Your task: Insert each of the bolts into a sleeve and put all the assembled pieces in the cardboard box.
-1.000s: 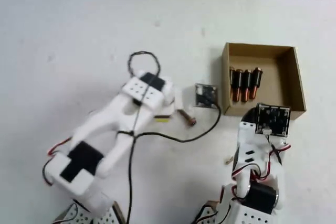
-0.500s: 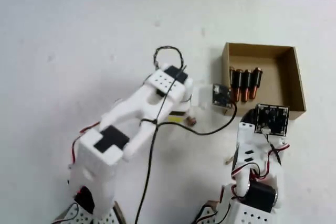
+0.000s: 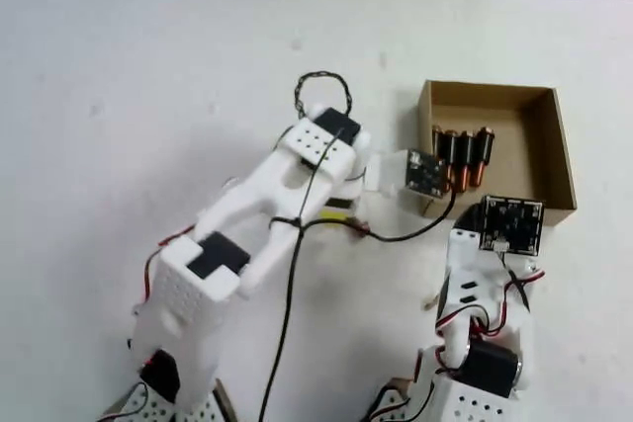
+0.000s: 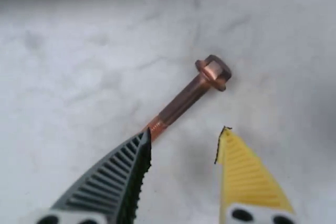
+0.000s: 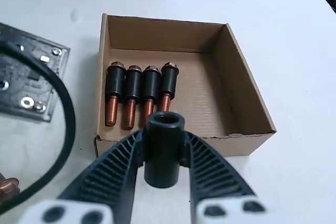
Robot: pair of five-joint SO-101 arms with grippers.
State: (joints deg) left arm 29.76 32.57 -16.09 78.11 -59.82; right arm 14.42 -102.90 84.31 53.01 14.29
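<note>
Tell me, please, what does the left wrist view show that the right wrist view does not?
Left wrist view: the open left gripper, and a bare copper bolt lying on the table, its threaded end at the grey finger. Right wrist view: the right gripper shut on a black sleeve, and the cardboard box holding four assembled pieces side by side. Shared: the table; a copper bit at the right wrist view's edge may be that bolt.

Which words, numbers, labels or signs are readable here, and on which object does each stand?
None can be read.
The cardboard box is plain, with no print on its walls.
The bolt and the sleeve show no marks.
Any print on the circuit board is too small to read.
</note>
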